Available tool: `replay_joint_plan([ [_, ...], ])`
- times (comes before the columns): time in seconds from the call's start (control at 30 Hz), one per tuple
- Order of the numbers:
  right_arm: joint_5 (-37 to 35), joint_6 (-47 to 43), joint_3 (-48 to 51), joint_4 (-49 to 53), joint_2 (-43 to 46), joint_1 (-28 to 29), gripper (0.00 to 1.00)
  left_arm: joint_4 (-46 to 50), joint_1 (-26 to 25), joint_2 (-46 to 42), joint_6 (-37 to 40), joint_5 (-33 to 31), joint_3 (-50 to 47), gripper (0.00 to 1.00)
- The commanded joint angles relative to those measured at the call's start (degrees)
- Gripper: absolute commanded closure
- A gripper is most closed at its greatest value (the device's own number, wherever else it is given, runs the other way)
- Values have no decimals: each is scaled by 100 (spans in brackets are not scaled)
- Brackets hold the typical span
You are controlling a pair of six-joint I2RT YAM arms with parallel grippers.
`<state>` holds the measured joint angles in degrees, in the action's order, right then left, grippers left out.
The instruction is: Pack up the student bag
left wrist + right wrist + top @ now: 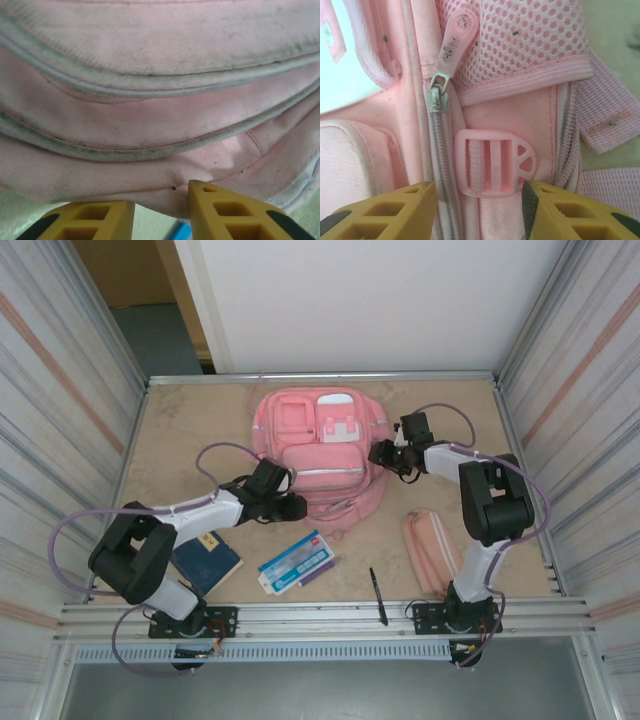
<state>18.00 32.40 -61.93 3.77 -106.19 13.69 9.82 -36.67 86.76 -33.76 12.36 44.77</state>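
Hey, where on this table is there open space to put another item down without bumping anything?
Barest is the back-left corner between the student bag and the left wall, then the back-right corner beyond the right arm. A narrow strip lies between the pencil case and the right wall, but the right arm is over it. The front is crowded: notebook, box, pen.

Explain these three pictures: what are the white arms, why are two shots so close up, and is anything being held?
They are two robot arms bolted at the table's near edge. The wide picture comes from a camera above and behind them; the close-ups come from a camera on each wrist, and the yellow blocks are gripper fingers. On the table lie a pink student bag, a blue notebook, a white-and-blue packet, a black pen and a pink pencil case. The left gripper sits at the bag's edge; the right gripper faces a pink buckle near a zip pull. Both look open, holding nothing.
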Motion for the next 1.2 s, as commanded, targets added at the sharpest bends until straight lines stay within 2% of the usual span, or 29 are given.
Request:
replay_joint_plan([
  [0.0,257,-146,-181,-32,63,66,50,465,-69,-284,72,-161,141,58],
  [0.27,417,-791,249,1311,1043,173,47,992,84,-826,-55,-755,200,48],
  [0.37,621,-966,502,1717,1404,377,48,1053,307,-748,-155,-740,137,41],
  [0.5,1309,-966,664,1893,1635,576,50,948,469,-515,-153,-485,206,39],
  [0.57,1467,-964,658,1916,1615,641,55,903,467,-357,-140,-420,313,40],
  [0.67,1487,-981,618,1965,1495,630,57,831,466,-223,-212,-440,364,41],
  [1.0,1894,-1155,480,2102,1184,759,58,509,428,-56,-429,-578,312,46],
  [1.17,2062,-1166,518,2084,1160,781,63,495,382,33,-474,-619,426,52],
])
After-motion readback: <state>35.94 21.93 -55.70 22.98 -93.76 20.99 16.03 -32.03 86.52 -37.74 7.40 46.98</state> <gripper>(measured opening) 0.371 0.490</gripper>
